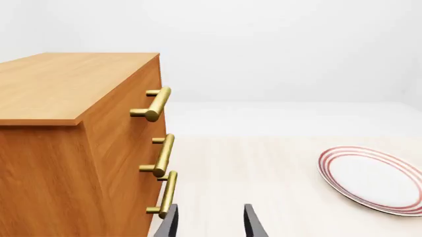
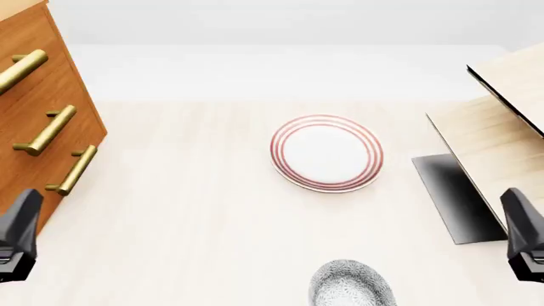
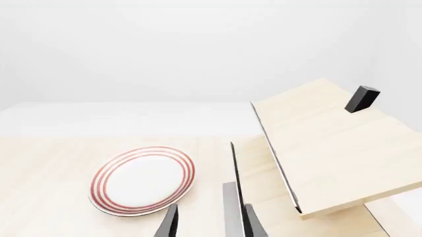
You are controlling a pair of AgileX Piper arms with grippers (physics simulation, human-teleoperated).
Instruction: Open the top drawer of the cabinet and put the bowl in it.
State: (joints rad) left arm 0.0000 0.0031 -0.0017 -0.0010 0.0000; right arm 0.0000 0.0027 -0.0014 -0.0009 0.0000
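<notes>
Still shut, top drawer shows orange-brown wood, brass handle.

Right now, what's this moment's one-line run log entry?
top drawer: shut | bowl: on table, near edge | left gripper: open, empty | right gripper: open, empty

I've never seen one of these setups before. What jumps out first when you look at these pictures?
Most striking is the white plate with red rings, lying flat in the middle of the pale table. At the far left stands a tall orange-brown cabinet with three closed drawers, each with a brass bar handle. A speckled grey bowl sits at the near edge, and a pale wooden structure rises on the right.
</notes>
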